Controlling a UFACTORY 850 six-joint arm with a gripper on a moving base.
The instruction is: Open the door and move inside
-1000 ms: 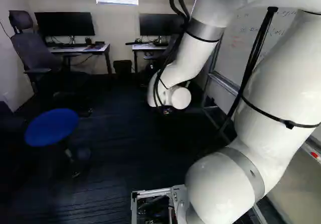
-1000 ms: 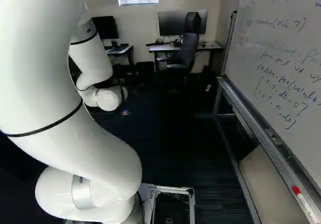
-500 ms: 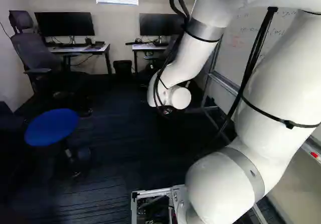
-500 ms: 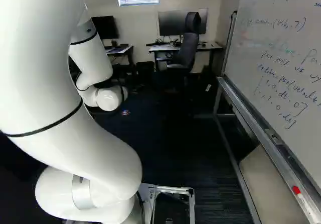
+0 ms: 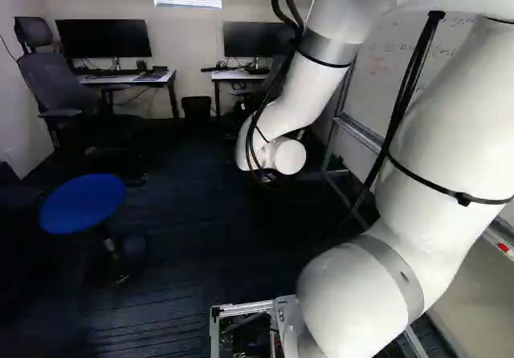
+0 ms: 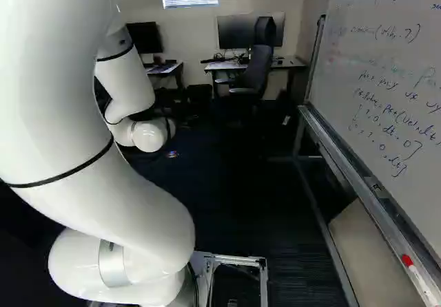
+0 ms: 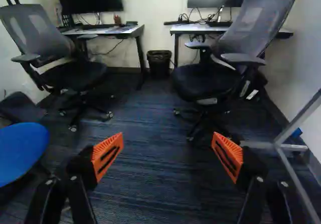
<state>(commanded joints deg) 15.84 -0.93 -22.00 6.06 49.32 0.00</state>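
Door and handle are absent from all three views, so which way either lies from the gripper, and how its long axis runs, cannot be told. The only arm is the one to use. Its gripper is spread wide, the orange pads well apart with nothing between them, aimed into an office.

Straight ahead of the open gap, well beyond it, is a waste bin by the far wall, flanked by two desks. The office chair in the upper left of the left base view and the one right of centre near the top of the right base view stand to either side of that line. A blue stool sits at the left of the left base view; a whiteboard fills the upper right of the right base view, its stand reaching down toward the base. With this room ahead, the doorway is probably already passed, and what remains looks like driving in; the stand and stool seem the likeliest things to clip.

In both base views the white wrist hides the gripper, and dark carpet swallows the chair bases. The stool is cut off in the wrist view, and its foot is hard to make out.
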